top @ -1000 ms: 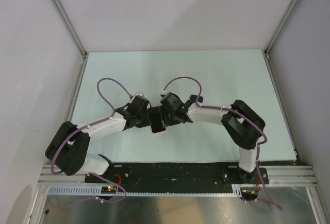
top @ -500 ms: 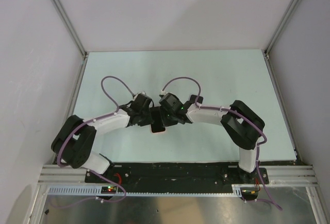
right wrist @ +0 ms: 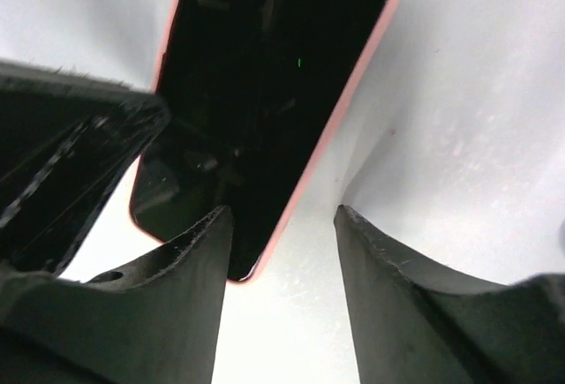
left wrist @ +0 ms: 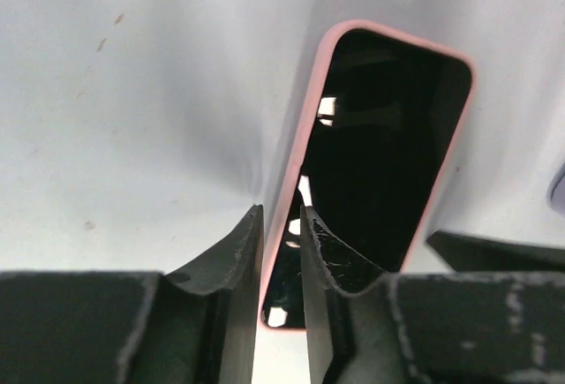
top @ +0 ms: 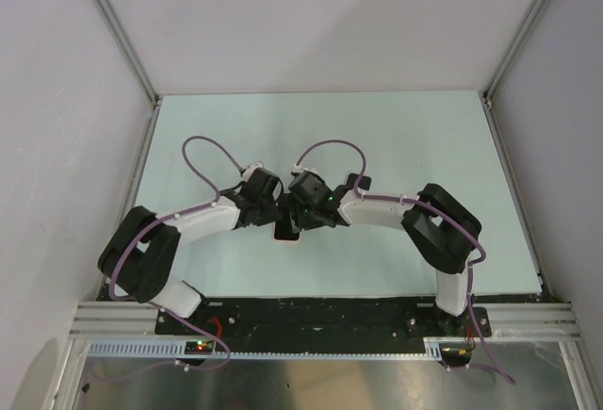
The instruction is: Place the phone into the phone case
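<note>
The black phone [left wrist: 380,154] lies inside the salmon-pink phone case [left wrist: 307,128], flat on the table. The pink rim shows all round the glossy face. My left gripper [left wrist: 281,212] stands over the case's left long edge. Its jaws are a narrow gap apart, and the rim shows through that gap. My right gripper [right wrist: 282,212] is open over a near corner of the phone [right wrist: 265,75]. One finger is above the black face, the other above bare table beside the case rim [right wrist: 331,128]. From above, both grippers [top: 273,210] [top: 298,214] meet over the case [top: 286,236] and hide most of it.
The pale table [top: 424,146] has grey walls on three sides with metal posts at the back corners. Both arm bases sit on the black rail at the near edge. Purple cables loop above each wrist. The other arm's finger [right wrist: 79,154] crowds the left of the right wrist view.
My left arm's elbow has swung in and its gripper has edged toward the far side. The right arm has hardly moved. Phone and case have shifted slightly toward the far side and straightened.
</note>
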`<act>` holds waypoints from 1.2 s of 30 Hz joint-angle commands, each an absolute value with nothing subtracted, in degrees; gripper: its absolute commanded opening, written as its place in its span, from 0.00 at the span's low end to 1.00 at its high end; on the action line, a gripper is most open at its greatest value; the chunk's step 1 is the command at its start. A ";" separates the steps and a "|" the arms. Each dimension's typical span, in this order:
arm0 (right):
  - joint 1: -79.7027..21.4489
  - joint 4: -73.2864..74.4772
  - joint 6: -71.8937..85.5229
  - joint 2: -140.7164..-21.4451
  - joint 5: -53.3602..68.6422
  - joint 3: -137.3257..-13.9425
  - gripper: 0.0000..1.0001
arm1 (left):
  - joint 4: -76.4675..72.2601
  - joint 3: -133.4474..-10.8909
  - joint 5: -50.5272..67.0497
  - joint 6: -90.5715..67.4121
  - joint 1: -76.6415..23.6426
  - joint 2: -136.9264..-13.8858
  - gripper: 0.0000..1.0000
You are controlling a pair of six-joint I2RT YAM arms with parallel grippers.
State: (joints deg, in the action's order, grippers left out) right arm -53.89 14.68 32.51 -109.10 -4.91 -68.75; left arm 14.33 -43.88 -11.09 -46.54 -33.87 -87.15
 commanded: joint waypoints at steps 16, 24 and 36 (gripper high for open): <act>-56.80 23.30 45.11 -115.28 -21.44 -84.18 0.99 | 24.00 -41.09 -12.65 -40.91 -23.84 -61.46 0.55; -58.88 34.12 51.58 -122.66 -31.06 -93.44 0.99 | 24.02 -38.89 -10.84 -39.44 -22.30 -57.57 0.56; -61.33 38.91 53.71 -123.78 -37.09 -95.09 0.99 | 23.96 -37.54 -9.96 -39.18 -21.98 -56.59 0.57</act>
